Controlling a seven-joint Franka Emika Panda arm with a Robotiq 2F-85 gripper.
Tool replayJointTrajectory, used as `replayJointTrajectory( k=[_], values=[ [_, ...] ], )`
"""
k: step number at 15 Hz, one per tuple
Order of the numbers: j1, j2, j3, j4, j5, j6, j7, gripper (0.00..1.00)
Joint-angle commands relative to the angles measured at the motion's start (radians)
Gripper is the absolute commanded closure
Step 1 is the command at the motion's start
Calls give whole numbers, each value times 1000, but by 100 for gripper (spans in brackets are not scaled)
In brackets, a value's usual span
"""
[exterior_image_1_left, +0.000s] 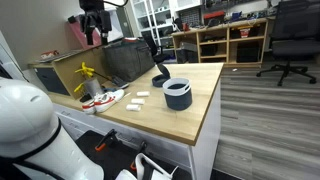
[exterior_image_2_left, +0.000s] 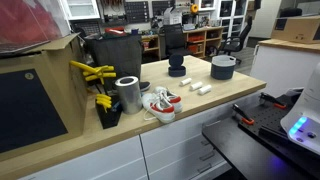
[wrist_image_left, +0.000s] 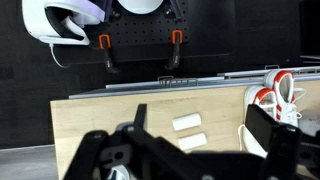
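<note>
Wooden tabletop (wrist_image_left: 100, 115) with white blocks (wrist_image_left: 186, 123) and sneakers (wrist_image_left: 272, 98) beneath wide-spread pincer (wrist_image_left: 190, 163)

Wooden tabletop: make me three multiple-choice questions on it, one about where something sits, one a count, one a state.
1. Where is the red-and-white item? A between the metal can and the white blocks; B on a shelf; C on the floor.
2. How many small white blocks lie on the tabletop? A one; B three; C four.
3. The gripper is: A open and empty; B shut on a block; C shut on the can.
Answers: A, an exterior view shows it between them; B, the exterior views show three; A, its fingers stand wide apart, gripping nothing.
</note>
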Motion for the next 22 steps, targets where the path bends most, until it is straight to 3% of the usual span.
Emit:
replayJointTrajectory(
  k=[1, 14, 22],
  values=[
    [-10, 1, 8, 2, 3, -2, -5, 0],
    [-13, 7, 2, 6, 4, -4, -7, 0],
    [-90, 137, -55, 95, -102, 114, -10, 0]
  ],
)
